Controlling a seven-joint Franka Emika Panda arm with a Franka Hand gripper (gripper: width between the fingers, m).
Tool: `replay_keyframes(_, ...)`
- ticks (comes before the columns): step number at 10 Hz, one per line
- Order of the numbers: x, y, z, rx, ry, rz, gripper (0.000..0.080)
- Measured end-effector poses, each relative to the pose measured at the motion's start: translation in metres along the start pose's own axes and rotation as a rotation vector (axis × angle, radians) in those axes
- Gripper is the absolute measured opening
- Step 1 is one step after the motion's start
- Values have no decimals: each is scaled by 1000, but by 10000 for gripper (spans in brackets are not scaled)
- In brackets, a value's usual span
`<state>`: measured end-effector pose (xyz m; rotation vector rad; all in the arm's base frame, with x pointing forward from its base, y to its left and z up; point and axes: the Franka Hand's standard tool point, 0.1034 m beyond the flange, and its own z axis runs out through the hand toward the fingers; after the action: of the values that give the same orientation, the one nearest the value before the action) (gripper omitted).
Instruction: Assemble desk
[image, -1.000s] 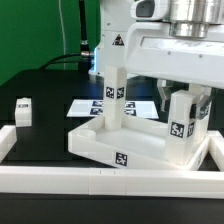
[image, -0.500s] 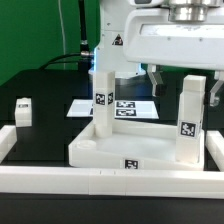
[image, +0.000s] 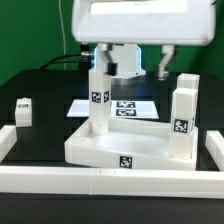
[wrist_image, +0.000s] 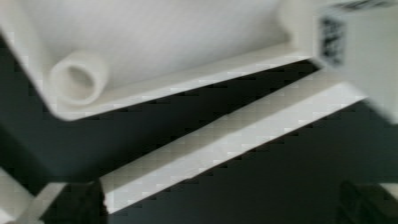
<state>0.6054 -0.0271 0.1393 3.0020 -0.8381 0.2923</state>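
At the centre of the black table, we see the white tray-like tabletop (image: 125, 152) lying flat, touching the front border rail (image: 100, 181). Three block legs stand upright in it: one (image: 99, 100) at 10 o'clock, two (image: 181, 116) at 3 o'clock. A fourth leg (image: 23, 111) lies at 9 o'clock, well apart. Above, our gripper (image: 132, 62) hangs with fingers spread, holding nothing.

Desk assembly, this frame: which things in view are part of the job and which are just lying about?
Job:
tabletop
near-corner upright leg
two far-corner upright legs
loose leg on the exterior view's left
pincer, open and empty

Not the job:
marker board
border rail in front
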Motion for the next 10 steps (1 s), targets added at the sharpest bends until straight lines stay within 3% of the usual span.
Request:
replay_keyframes(5, -1, 1, 3, -3, 0, -40, 649)
replay_keyframes(6, -3, 18, 7, -1, 15, -171, 649)
replay_keyframes(8, -6, 90, 21, -28, 46, -344, 649)
replay_keyframes(10, 9, 149, 29, -51, 44, -378, 649)
